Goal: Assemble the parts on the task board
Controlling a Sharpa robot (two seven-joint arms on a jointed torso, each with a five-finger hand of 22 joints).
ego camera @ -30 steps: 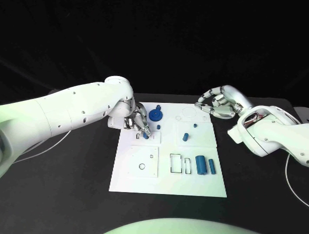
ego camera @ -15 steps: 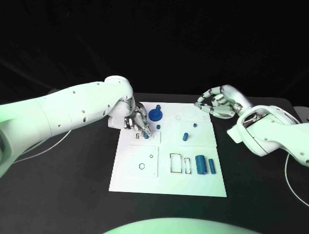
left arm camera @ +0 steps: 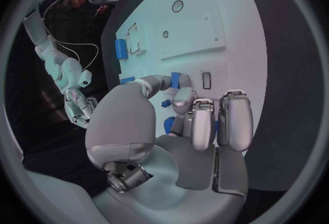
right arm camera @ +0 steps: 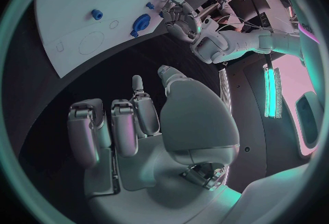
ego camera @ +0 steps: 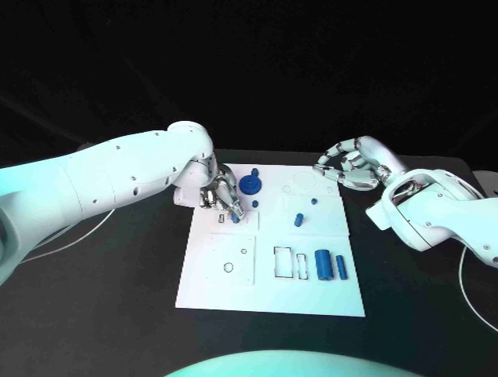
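Several blue parts (ego camera: 326, 265) lie loose on the board (ego camera: 269, 294); left hand (ego camera: 222, 196) pinches one blue piece (left arm camera: 177, 79), right hand (ego camera: 351, 167) curled, holding nothing

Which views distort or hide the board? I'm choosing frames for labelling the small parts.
Head view: task board lies straight-edged and evenly lit against a dark table, though the left hand covers part of its far corner. Left wrist view: fisheye bends the board's edges, and the hand's own fingers block the middle. Right wrist view: the right hand dominates, the board curving at the rim.
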